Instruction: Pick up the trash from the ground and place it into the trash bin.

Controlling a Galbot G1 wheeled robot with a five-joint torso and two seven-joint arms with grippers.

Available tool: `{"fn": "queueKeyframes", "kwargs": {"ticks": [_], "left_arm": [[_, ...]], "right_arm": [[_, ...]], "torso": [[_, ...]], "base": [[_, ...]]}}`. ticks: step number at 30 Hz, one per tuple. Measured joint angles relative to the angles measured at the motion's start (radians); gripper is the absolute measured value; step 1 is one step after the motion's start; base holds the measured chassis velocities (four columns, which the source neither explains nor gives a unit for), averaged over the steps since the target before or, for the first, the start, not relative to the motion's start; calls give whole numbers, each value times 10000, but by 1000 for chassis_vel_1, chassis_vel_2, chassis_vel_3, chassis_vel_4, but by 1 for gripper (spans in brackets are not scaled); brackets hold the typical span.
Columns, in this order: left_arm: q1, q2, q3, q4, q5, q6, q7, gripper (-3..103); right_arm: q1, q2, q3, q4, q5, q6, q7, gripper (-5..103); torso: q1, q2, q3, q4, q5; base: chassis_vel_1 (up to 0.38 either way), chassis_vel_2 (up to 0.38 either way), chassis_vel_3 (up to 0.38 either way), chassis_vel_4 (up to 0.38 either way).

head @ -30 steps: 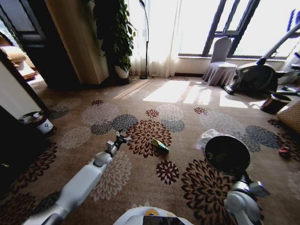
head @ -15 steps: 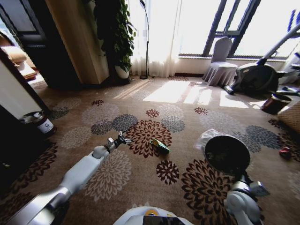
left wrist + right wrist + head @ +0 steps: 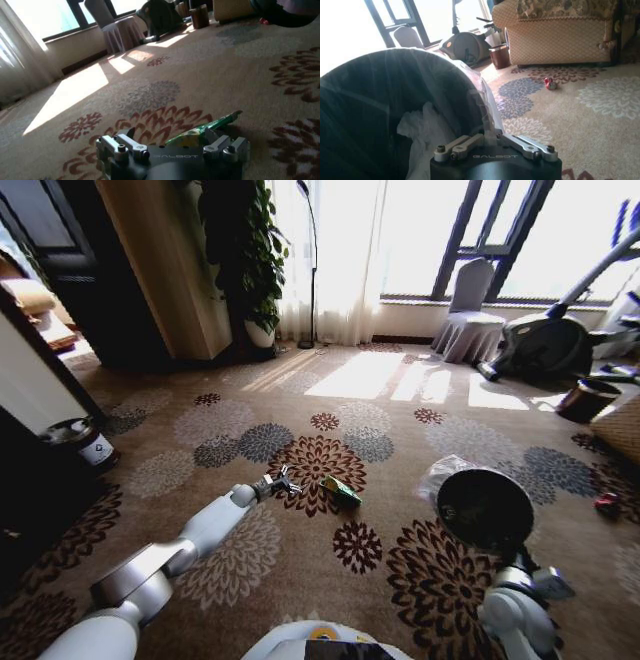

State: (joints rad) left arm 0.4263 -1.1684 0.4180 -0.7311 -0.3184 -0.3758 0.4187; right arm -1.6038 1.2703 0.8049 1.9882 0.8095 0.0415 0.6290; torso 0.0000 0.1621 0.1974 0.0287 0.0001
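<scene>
While the right gripper (image 3: pixel 492 144) clamps the trash bin (image 3: pixel 395 108), a red scrap (image 3: pixel 550 83) lies beyond.

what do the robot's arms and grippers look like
The left arm is smooth white with a silvery-grey joint band. The left gripper and right gripper have silver metal fingers with round screws on a black base lettered GALBOT.

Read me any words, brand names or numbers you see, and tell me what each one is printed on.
"GALBOT" on the black body of the left gripper.
"GALBOT" on the black body of the right gripper.
Print on the crumpled green wrapper: too blurred to read.
</scene>
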Motion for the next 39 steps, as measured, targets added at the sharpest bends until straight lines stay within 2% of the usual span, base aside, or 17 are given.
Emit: {"fn": "queueKeyframes", "kwargs": {"ticks": [7,16,20,25,31,39], "left_arm": [[-285,-679,421,889,177,-171,-32,94],[-357,-1083,620,1345,184,-181,-71,94],[-331,-1146,619,1433,-82,-84,-73,94],[99,-879,751,633,-590,386,-110,94],[407,-721,613,324,-612,537,-173,94],[1185,-507,-334,-823,-644,1423,-879,94]], "right_arm": [[0,0,0,0,0,0,0,0],[-1,0,-1,0,0,0,-1,0],[0,0,-1,0,0,0,0,0],[1,-1,0,-1,0,0,1,0],[-1,-1,0,0,0,0,0,0],[-2,0,0,0,0,0,0,0]], "torso": [[0,0,0,0,0],[0,0,-2,1,-1],[0,0,-2,-1,-1],[1,-1,2,-3,2],[0,0,-1,3,-5],[0,0,-2,0,2]], "base": [[0,0,0,0],[-42,0,37,-8],[-155,-5,168,3],[-170,0,172,-4],[-44,-1,35,-2],[0,0,0,0]]}}
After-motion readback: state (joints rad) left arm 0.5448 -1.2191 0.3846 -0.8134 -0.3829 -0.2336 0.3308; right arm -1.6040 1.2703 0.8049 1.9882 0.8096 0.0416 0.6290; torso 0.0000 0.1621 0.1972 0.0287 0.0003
